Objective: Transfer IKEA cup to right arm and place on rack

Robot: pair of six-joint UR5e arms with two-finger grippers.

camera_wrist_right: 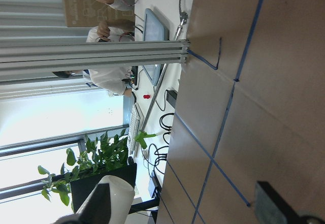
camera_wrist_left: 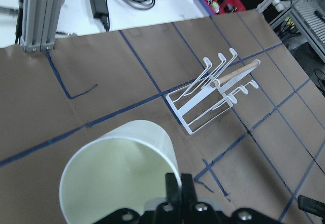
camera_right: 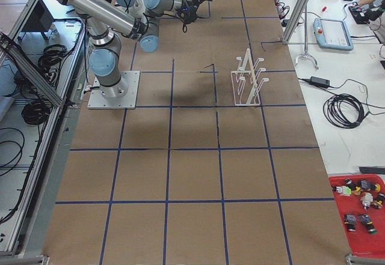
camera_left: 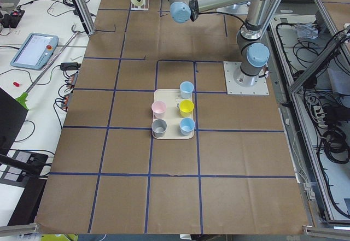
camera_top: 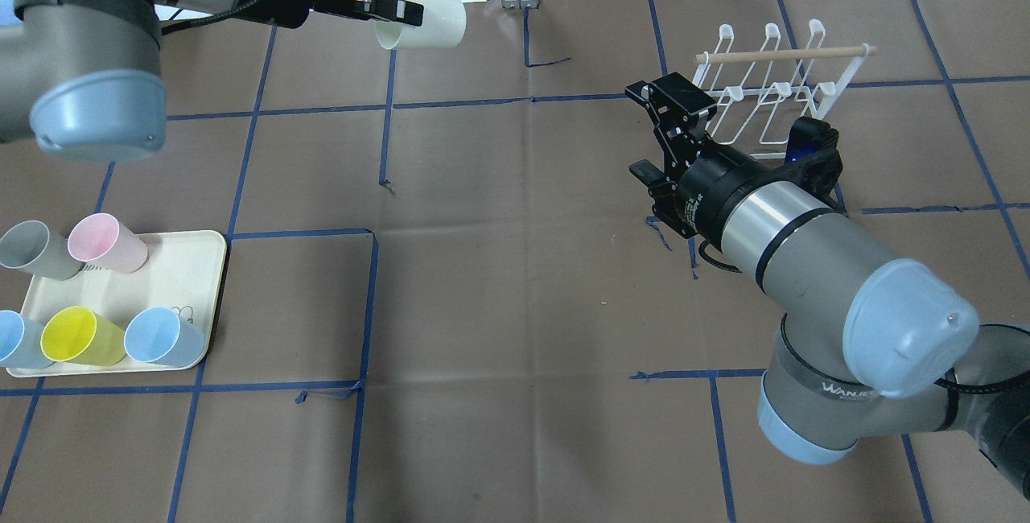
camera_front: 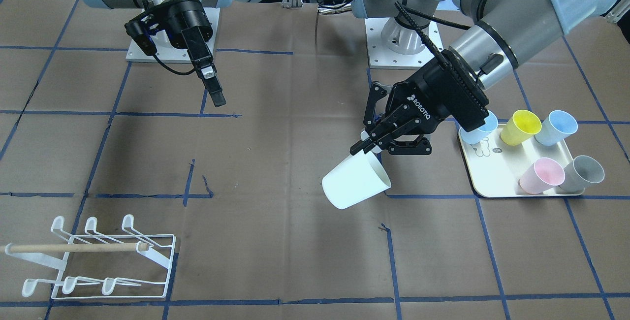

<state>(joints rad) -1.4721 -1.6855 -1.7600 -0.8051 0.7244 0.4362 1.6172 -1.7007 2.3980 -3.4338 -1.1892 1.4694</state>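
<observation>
Two grippers, well apart: left gripper [camera_front: 366,145] clamped on rim of white cup [camera_front: 355,182], aloft and tilted, left of centre; right gripper [camera_top: 672,100] open, empty. Present cup wall sideways; release only after firm right-side grasp.

Tilted white cup [camera_front: 355,181], rim pinched in left hand [camera_front: 366,145]; right hand [camera_front: 217,97] spread; wire rack [camera_front: 98,261] upright.

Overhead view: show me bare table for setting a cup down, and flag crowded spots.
Bare: the wide middle stretch between the tray and the rack, and the near strip below the tray. Crowded: the tray, carrying five cups. The rack fills the far right corner, with the open right gripper overlapping it in this view.
</observation>
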